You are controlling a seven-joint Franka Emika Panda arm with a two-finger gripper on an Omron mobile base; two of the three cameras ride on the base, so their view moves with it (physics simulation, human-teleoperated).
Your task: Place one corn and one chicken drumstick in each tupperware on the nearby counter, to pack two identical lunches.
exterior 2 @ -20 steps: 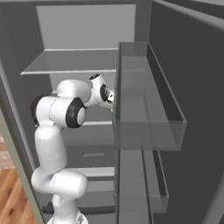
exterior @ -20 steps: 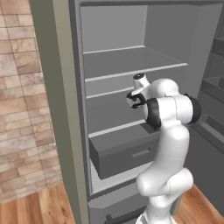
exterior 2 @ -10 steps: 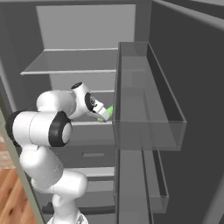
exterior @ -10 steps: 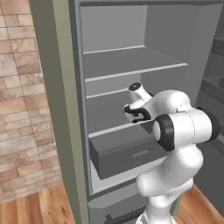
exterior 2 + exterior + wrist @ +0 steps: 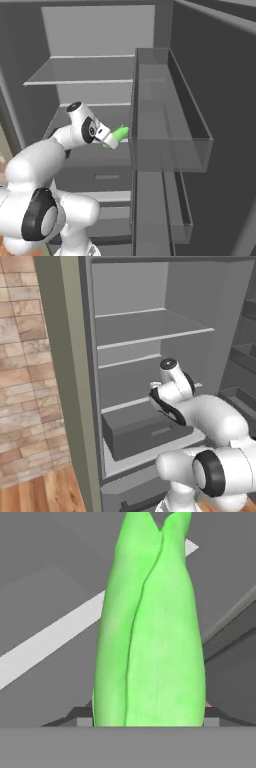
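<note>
The gripper (image 5: pixel 113 140) is clamped on one end of the corn (image 5: pixel 120 133), holding it in front of the open fridge (image 5: pixel 95 75). The cob is probably light, stiff and smooth-husked; an end hold risks pivoting, so mid-length suits better.

You face an open grey fridge (image 5: pixel 150 321) with flat shelves (image 5: pixel 150 336) mid-frame; at left stand a brick wall (image 5: pixel 25 381) and, lower left, wooden floor (image 5: pixel 35 496).
</note>
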